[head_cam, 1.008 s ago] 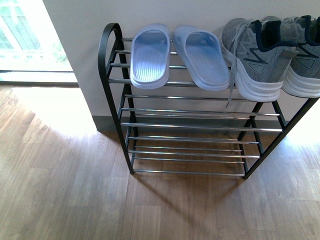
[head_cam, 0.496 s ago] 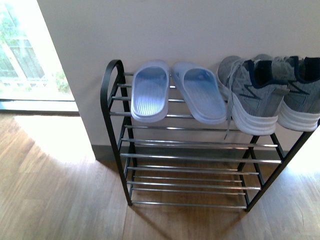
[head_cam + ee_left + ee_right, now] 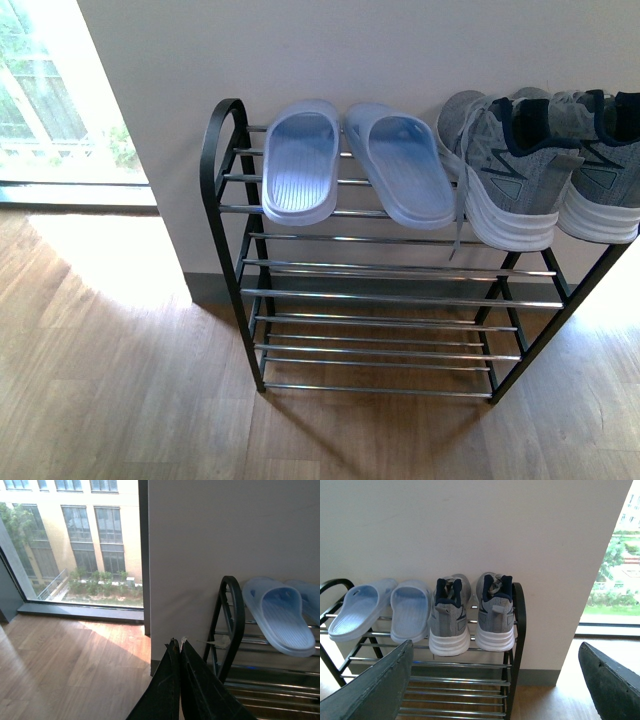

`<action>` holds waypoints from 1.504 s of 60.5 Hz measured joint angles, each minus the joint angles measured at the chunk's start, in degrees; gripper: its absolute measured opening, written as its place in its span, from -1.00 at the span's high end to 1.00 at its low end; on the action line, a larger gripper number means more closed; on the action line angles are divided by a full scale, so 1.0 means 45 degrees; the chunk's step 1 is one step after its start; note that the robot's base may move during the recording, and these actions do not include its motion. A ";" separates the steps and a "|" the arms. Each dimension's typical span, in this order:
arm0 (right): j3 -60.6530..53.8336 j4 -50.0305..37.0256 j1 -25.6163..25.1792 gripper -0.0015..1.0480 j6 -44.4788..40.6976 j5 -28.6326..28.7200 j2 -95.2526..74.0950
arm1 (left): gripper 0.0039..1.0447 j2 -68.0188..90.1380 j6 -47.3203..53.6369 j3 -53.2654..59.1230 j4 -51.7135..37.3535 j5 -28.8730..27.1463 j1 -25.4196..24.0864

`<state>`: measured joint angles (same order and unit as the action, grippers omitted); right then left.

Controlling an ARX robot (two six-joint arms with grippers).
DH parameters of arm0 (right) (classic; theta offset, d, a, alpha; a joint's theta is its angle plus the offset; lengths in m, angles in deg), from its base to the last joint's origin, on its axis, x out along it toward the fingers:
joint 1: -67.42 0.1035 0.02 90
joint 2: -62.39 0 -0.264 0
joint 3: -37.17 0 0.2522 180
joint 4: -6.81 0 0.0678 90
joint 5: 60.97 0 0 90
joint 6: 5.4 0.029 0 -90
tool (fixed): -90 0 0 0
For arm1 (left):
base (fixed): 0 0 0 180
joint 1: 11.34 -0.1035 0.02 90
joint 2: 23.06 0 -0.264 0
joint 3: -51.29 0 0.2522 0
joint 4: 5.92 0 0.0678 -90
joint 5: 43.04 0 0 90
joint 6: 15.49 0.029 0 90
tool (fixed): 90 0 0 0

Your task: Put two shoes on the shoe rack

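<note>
Fingers of the left gripper (image 3: pixel 178 642) are pressed together, clenched on nothing, with the shoe rack (image 3: pixel 231 625) at two o'clock. Right gripper (image 3: pixel 495 680) is spread wide, released. Both grey sneakers (image 3: pixel 449 617) (image 3: pixel 494 615) sit heels-out on the rack's top tier, with the blue slippers (image 3: pixel 410 609) at nine o'clock.

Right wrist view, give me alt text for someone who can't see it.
Two grey sneakers stand side by side, heels outward, on the top tier of a black shoe rack against a white wall, with a pair of light blue slippers beside them. The right hand is open, its dark fingers framing the foreground.
</note>
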<state>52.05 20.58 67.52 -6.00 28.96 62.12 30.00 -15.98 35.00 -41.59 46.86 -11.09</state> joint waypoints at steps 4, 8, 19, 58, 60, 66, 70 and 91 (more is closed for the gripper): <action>0.0000 0.0000 0.0000 -0.82 0.0000 -0.0010 0.0000 | 0.98 -0.1263 0.0005 0.0170 0.0894 0.0019 0.0000; 0.0000 0.0000 0.0000 -0.82 0.0000 -0.0010 0.0000 | 0.98 -0.1865 0.0005 0.0223 0.1540 0.0019 0.0000; 0.0000 0.0000 0.0000 -0.82 0.0005 -0.0010 0.0000 | 0.98 -0.3696 0.0005 0.0379 0.3118 0.0019 0.0000; 0.0000 0.0000 0.0000 -0.82 0.0000 -0.0010 0.0000 | 0.98 -0.8014 0.0005 0.0384 0.7193 0.0019 0.0000; 0.0000 0.0000 0.0000 -0.82 0.0005 -0.0010 0.0000 | 0.98 -0.8150 0.0005 0.0384 0.7329 0.0019 0.0000; 0.0000 0.0000 0.0000 -0.82 0.0000 -0.0010 0.0000 | 0.98 -0.8514 0.0005 0.0384 0.7703 0.0019 0.0000; 0.0000 0.0000 0.0000 -0.82 0.0005 -0.0010 0.0000 | 0.98 -0.8913 0.0005 0.0384 0.8068 0.0019 0.0000; 0.0000 0.0000 0.0000 -0.82 0.0005 -0.0019 0.0000 | 0.98 -1.1536 0.0010 0.0379 1.0894 0.0024 0.0000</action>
<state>52.05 20.58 67.52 -5.98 28.87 62.12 -21.91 -15.94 36.71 7.43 46.97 -11.09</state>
